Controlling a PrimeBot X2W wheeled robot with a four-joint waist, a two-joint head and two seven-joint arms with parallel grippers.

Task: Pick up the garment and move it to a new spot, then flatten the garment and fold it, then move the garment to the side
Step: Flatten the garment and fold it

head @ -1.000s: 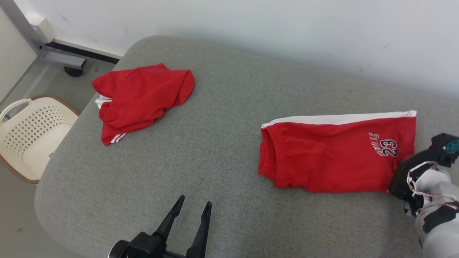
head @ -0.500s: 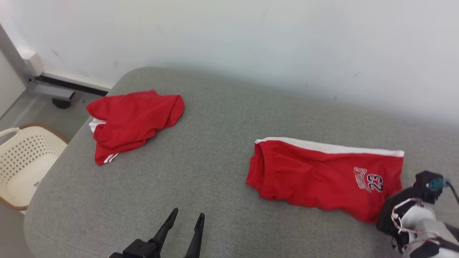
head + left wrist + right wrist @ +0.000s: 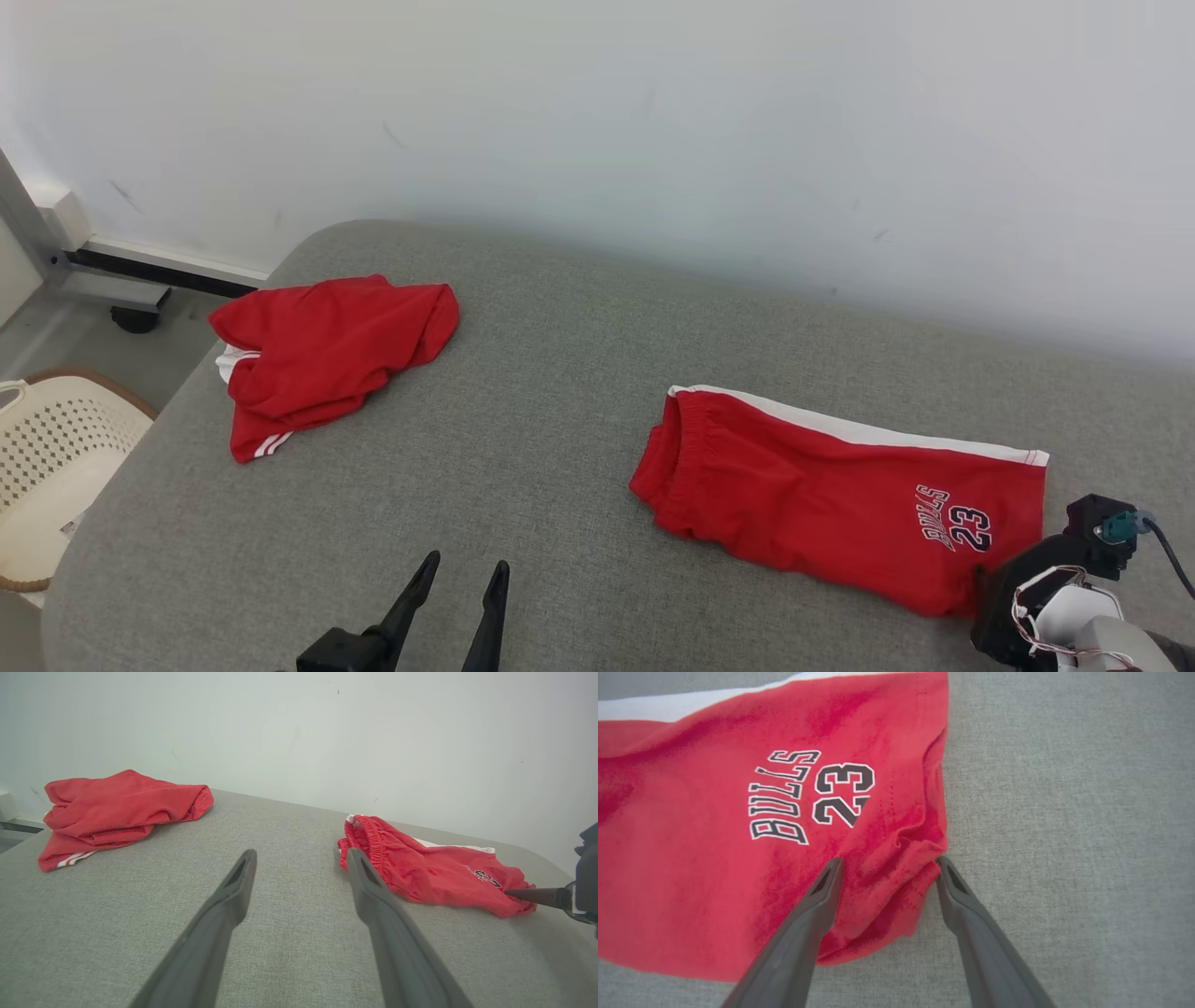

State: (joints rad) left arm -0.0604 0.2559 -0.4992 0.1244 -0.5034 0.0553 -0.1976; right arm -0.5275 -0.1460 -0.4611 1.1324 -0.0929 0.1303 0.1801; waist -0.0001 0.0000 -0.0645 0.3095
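Right fingers (image 3: 817,905) are sitting wide around a bunched corner of the shorts (image 3: 714,868), and left fingers (image 3: 224,905) are hanging wide too. Backing out sloppily, they're risking snagging the cloth and wrecking the fold.

Head view: laundry basket (image 3: 42,467) cut by L edge; left gripper (image 3: 467,562) base off btm edge; right gripper (image 3: 889,862) fingers hidden behind its wrist. Left wrist view: shorts (image 3: 434,872) print too small to read. Right wrist view: shorts run off L & top edges. Type of crumpled red garment (image 3: 327,350) unclear.
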